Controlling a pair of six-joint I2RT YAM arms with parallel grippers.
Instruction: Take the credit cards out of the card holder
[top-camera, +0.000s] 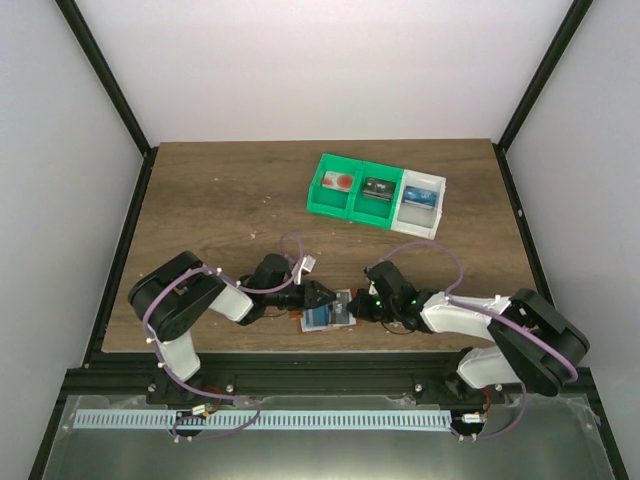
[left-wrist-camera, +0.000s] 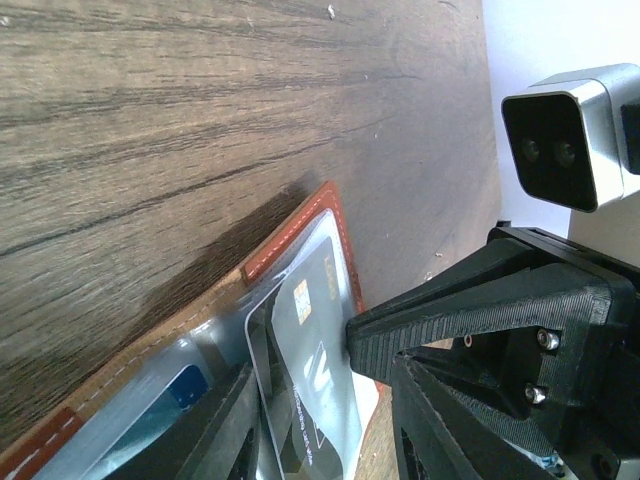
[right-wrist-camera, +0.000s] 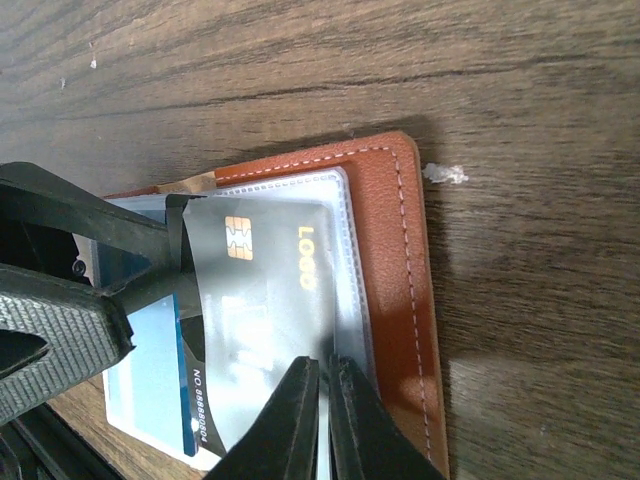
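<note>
Left tool (top-camera: 322, 297) and right tool (top-camera: 354, 306) flank card holder (top-camera: 330, 321), open table (top-camera: 220, 200) beyond, bins (top-camera: 376, 195) side by side at back

The left arm (top-camera: 190, 298) and right arm (top-camera: 480, 318) fold low along the near edge of the bench (top-camera: 220, 190), wrists turned inward, tips almost meeting near its middle. The left pincer (top-camera: 322, 296) has its jaws apart. The right pincer (top-camera: 357, 303) holds its fingers (right-wrist-camera: 298, 420) pressed nearly together.

The card holder (right-wrist-camera: 395, 300) (reddish-brown leather, pale stitching) lies open and flat on the table (right-wrist-camera: 300, 80). A glossy grey card (right-wrist-camera: 265, 290) with a gold chip rests on its clear pockets, with a blue card (right-wrist-camera: 150, 370) just beside it.
</note>
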